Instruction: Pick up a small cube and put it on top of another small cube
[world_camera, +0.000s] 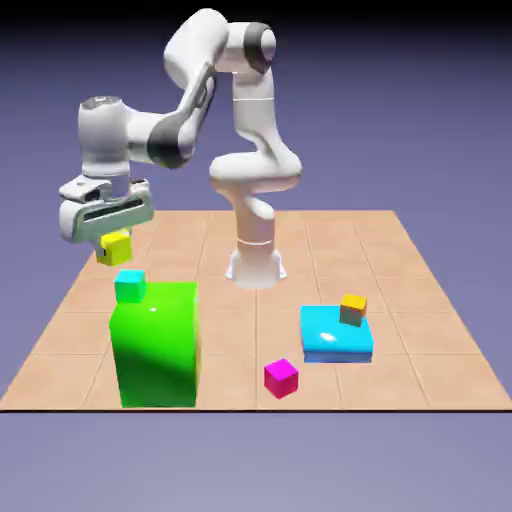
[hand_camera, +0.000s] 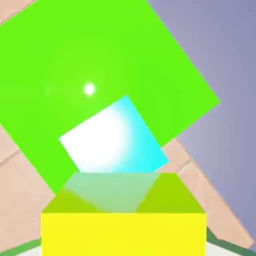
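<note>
So the fingers (world_camera: 101, 248) have the yellow cube (world_camera: 115, 248) gripped, up in the air above the cyan cube (world_camera: 131, 286), which sits on the big green block (world_camera: 158, 345).

We take the tall block (world_camera: 158, 350) as landmark: 1 lower cube (world_camera: 130, 287) is on it, 1 upper cube (world_camera: 114, 248) above, apart. To the exterior view's right of it lies 1 loose cube (world_camera: 281, 379); farther right, the flat block (world_camera: 330, 345) carries 1 end cube (world_camera: 352, 310).

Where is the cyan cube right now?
In the exterior view, the cyan cube sits toward the left, atop the tall green block, just below the yellow cube.
</note>
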